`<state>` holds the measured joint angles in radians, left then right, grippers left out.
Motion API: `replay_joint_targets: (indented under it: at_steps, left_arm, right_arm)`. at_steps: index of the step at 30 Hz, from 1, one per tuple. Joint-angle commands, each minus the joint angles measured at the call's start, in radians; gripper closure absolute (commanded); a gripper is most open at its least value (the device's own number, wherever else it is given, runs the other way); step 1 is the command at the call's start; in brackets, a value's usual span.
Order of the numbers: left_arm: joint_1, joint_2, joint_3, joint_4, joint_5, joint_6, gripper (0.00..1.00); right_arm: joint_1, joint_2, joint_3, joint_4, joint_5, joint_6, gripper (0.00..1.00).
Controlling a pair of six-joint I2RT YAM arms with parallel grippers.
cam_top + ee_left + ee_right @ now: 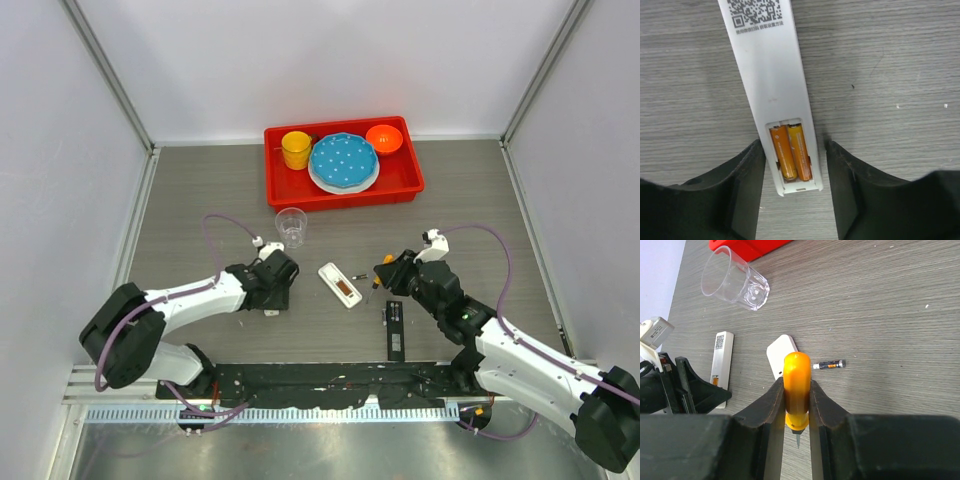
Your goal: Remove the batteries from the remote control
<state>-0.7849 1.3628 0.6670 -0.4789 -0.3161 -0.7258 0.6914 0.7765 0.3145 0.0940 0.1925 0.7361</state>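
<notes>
Left fingers (745,200) stand apart, straddling the open end of the white remote (771,75) without clamping it; two orange batteries (791,152) sit in its bay; right fingers (767,407) clamp a screwdriver (797,382); two dark batteries lie loose on the surface (880,315).

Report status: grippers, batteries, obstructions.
Left gripper open, straddling white remote; two batteries inside. Right gripper shut on screwdriver. Two loose batteries on table, nothing blocking.
</notes>
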Motion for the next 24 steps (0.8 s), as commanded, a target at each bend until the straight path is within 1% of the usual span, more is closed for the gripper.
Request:
replay_joint_targets:
  at_steps: [1,2,3,5,6,9,11,16,17,18,24]
  left_arm:
    - [0.010,0.036,0.006,0.052,0.011,0.020,0.50]
    - [0.009,0.042,0.009,0.054,0.014,0.025,0.54]
    - [0.010,0.053,0.009,0.057,0.026,0.034,0.60]
    - [0.010,0.055,0.011,0.072,0.047,0.051,0.70]
    - [0.010,0.053,0.011,0.079,0.063,0.061,0.76]
    - [0.006,0.042,0.006,0.095,0.103,0.074,0.85]
    - [-0.004,0.033,0.008,0.103,0.115,0.074,0.89]
    - [-0.059,0.047,0.034,0.120,0.132,0.065,0.92]
    - [-0.077,0.068,0.051,0.123,0.132,0.062,0.92]
    - [-0.088,0.082,0.062,0.126,0.129,0.057,0.95]
    - [-0.172,0.221,0.175,0.135,0.112,0.051,0.97]
  right_arm:
    - [-0.006,-0.019,0.012,0.024,0.002,-0.001,0.99]
    - [-0.006,-0.019,0.017,0.021,0.004,-0.004,0.99]
    - [-0.006,-0.019,0.020,0.018,0.005,-0.004,0.99]
    - [-0.007,-0.019,0.024,0.015,0.008,-0.009,0.99]
    - [-0.009,-0.016,0.026,0.015,0.008,-0.010,0.99]
    - [-0.010,-0.014,0.034,0.013,0.008,-0.017,0.99]
    - [-0.013,-0.008,0.038,0.015,0.010,-0.018,0.99]
    - [-0.016,-0.003,0.043,0.016,0.012,-0.023,0.99]
    - [-0.016,-0.003,0.044,0.018,0.013,-0.021,0.99]
    - [-0.016,-0.002,0.044,0.018,0.012,-0.024,0.99]
    - [-0.021,-0.022,0.049,0.000,0.015,-0.026,0.99]
